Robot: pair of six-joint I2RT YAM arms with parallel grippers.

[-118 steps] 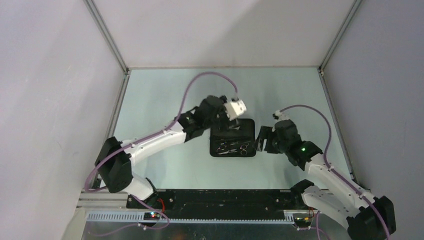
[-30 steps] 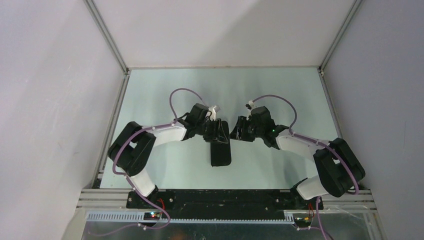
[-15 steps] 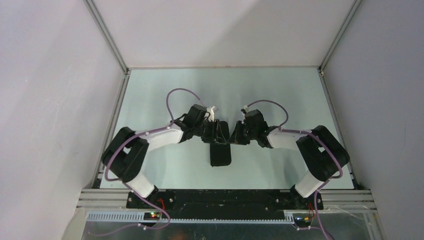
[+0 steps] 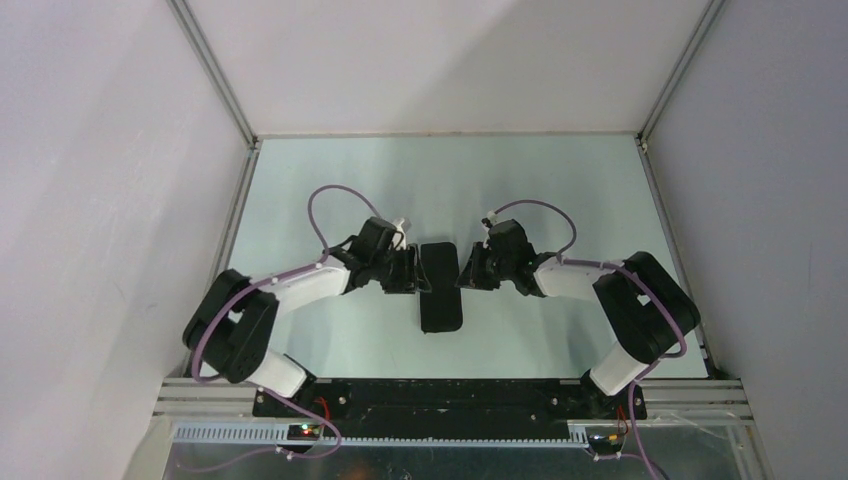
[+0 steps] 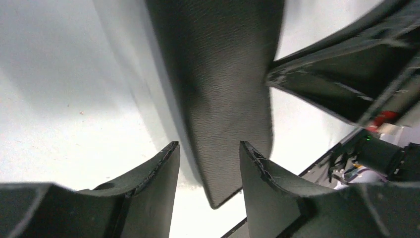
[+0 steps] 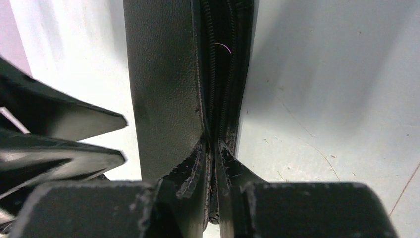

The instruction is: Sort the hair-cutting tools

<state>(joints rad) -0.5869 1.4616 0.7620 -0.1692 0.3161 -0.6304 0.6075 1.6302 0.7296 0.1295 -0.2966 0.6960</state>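
The hair-cutting tools are hidden. All that shows of the task is a black rectangular pouch (image 4: 440,292), folded shut in the middle of the table. My right gripper (image 6: 212,144) is shut on its zipper edge (image 6: 220,74) and meets the pouch from the right in the top view (image 4: 463,272). My left gripper (image 5: 208,145) is open just left of the pouch (image 4: 416,272). Its fingers are apart and hold nothing. A corner of the pouch (image 5: 223,79) lies just beyond the fingertips.
Pale green table (image 4: 330,190) with grey walls on three sides and a metal rail (image 4: 450,395) at the near edge. The two grippers face each other closely across the pouch, and the right gripper's fingers (image 5: 337,84) show in the left wrist view.
The pouch, open with scissors showing a few seconds ago, is now closed. My right gripper shut on its edge. My left gripper partly closed and drew back to the left.
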